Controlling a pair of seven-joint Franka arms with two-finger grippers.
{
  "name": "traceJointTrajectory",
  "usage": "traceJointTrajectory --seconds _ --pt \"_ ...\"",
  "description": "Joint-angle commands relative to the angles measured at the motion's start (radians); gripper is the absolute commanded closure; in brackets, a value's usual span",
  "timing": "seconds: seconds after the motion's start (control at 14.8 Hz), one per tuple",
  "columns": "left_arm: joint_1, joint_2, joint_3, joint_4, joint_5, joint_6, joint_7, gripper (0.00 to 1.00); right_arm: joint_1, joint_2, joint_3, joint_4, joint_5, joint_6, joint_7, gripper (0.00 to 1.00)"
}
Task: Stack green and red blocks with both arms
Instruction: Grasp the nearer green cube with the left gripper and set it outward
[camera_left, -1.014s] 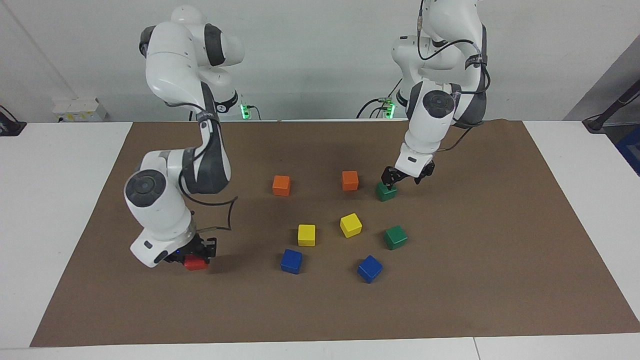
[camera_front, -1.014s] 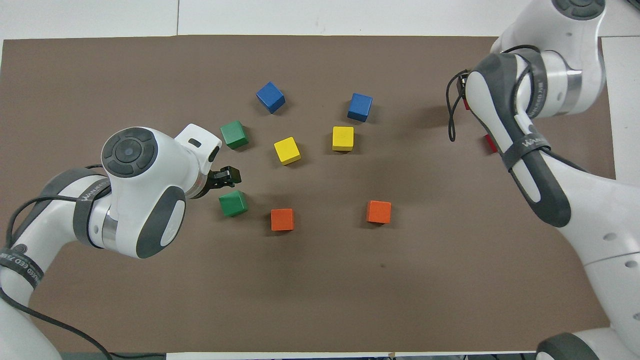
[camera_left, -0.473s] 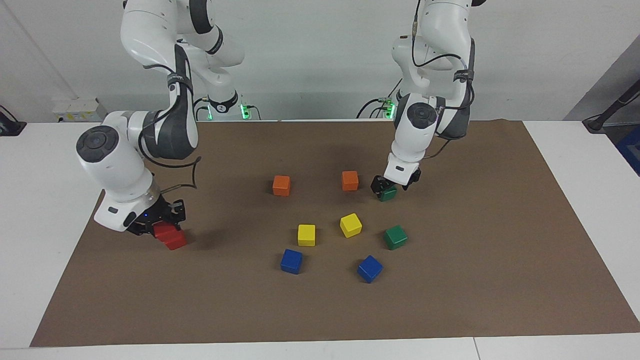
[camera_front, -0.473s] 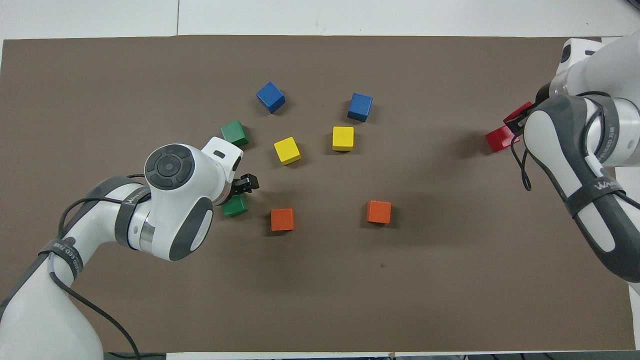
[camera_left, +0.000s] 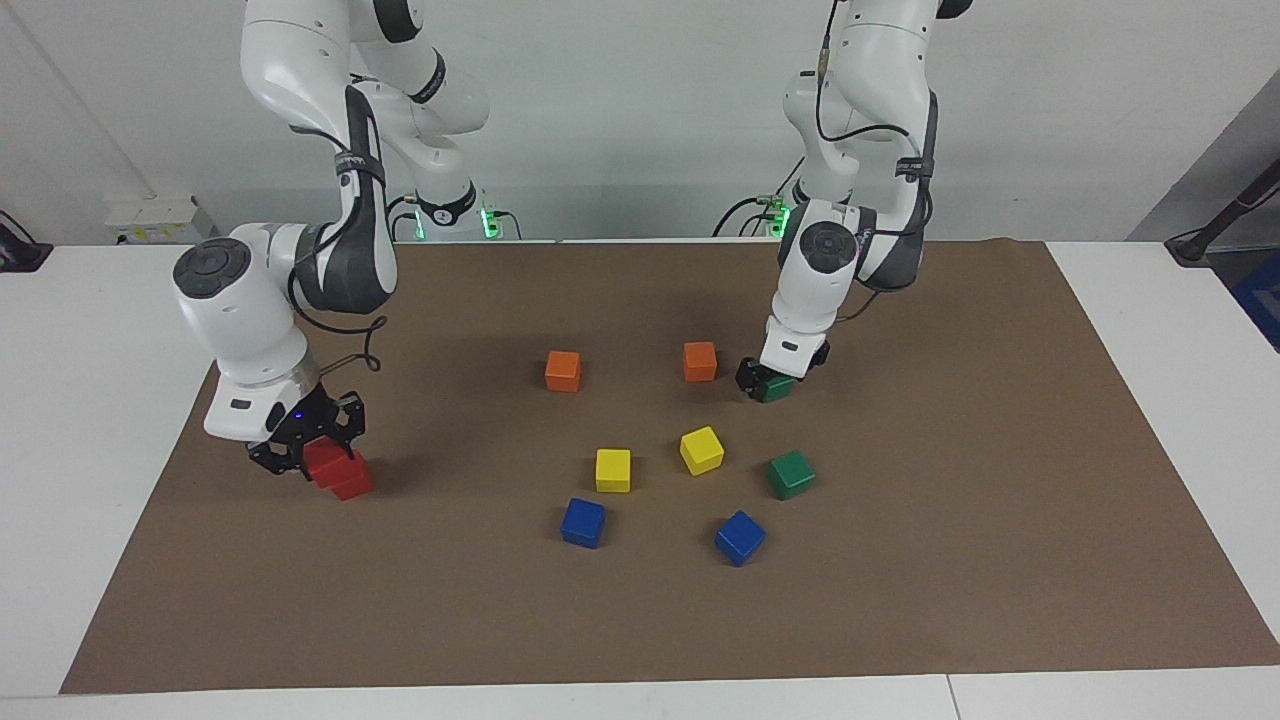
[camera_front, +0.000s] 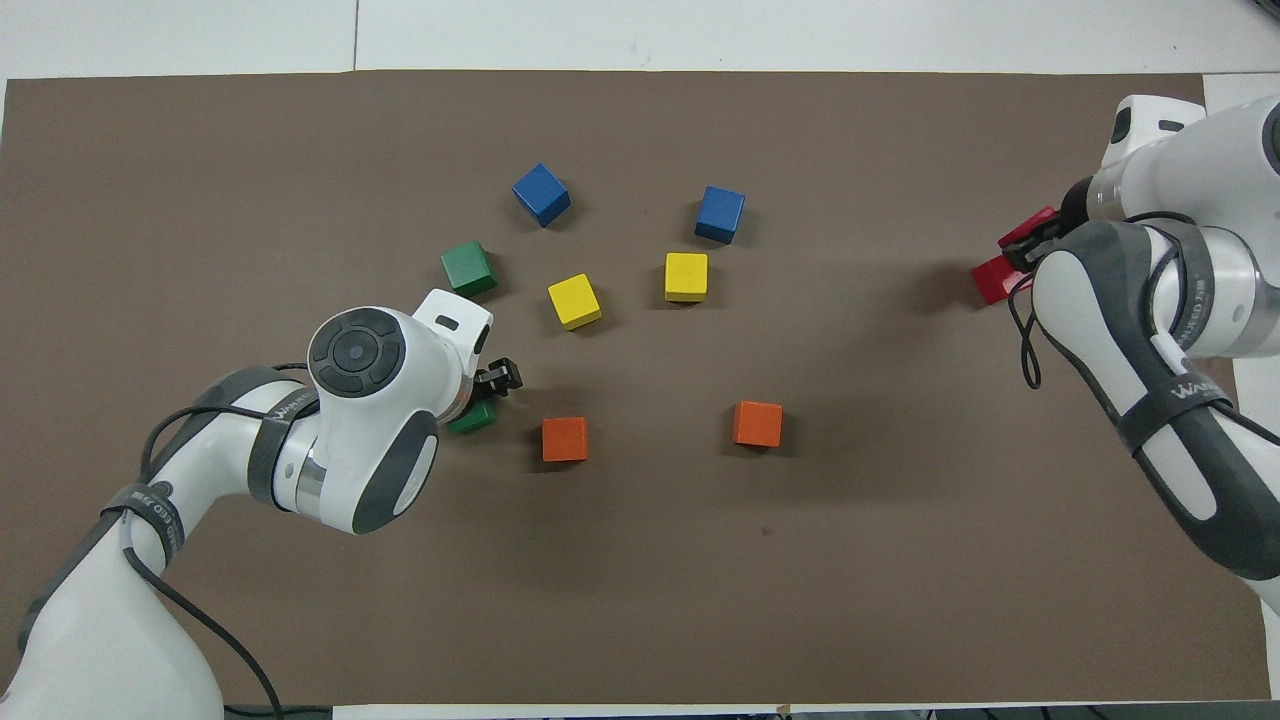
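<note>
Red blocks (camera_left: 338, 473) in right hand (camera_left: 308, 447) near mat edge; left hand (camera_left: 768, 377) starts closing around green block (camera_left: 775, 388).

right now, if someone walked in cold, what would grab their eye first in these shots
Probably the right hand at the right arm's end of the mat, holding a red block on top of a second red block. Next, the left hand down around a green block beside an orange block. Yellow and blue blocks and another green block lie scattered on the brown mat.
</note>
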Motion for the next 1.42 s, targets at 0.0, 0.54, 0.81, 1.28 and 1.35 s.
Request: traceJointTrajectory --seconds 0.0,0.54,0.81,1.28,1.35 --pt "-0.016 -0.007 0.017 -0.016 -0.004 0.029 -0.015 1.00 -0.005 0.009 0.008 -0.020 -0.003 0.028 0.118 1.00" --pt "0.250 -0.006 0.026 0.196 0.005 -0.235 0.503 1.00 -0.016 0.014 0.008 -0.046 0.006 0.053 0.129 1.00" --pt "0.375 0.063 0.026 0.211 0.020 -0.122 0.716 1.00 -0.024 0.020 0.010 -0.046 0.011 0.060 0.132 1.00" --pt "0.432 0.146 0.025 0.245 0.050 -0.059 0.781 1.00 -0.024 0.028 0.010 -0.046 0.040 0.062 0.134 1.00" --pt "0.439 0.155 0.025 0.254 0.050 -0.059 0.792 1.00 -0.024 0.028 0.010 -0.046 0.041 0.062 0.132 1.00"
